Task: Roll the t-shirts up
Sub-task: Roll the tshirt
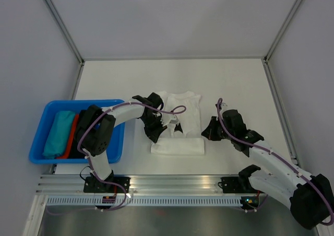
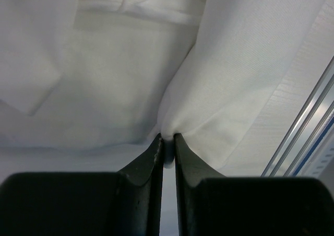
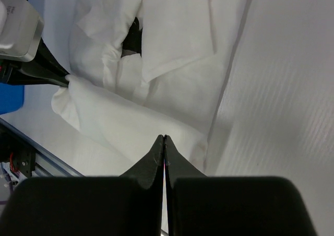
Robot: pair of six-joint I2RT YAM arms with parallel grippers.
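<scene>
A white t-shirt [image 1: 186, 106] lies spread on the table's middle, its near part rolled into a band [image 1: 177, 147]. A black printed mark [image 1: 177, 127] shows above the roll. My left gripper [image 1: 156, 136] is shut on the roll's left end; in the left wrist view the fingertips pinch a fold of white cloth [image 2: 209, 79]. My right gripper [image 1: 208, 132] is shut and empty just off the roll's right end. In the right wrist view its tips [image 3: 165, 138] hover over the roll [image 3: 125, 118], and the left gripper's fingers [image 3: 49, 71] show at the far end.
A blue bin [image 1: 49, 108] at the left holds a teal cloth [image 1: 57, 134] and a red cloth [image 1: 71, 137]. An aluminium rail [image 1: 172, 183] runs along the near table edge. Grey walls enclose the back and sides.
</scene>
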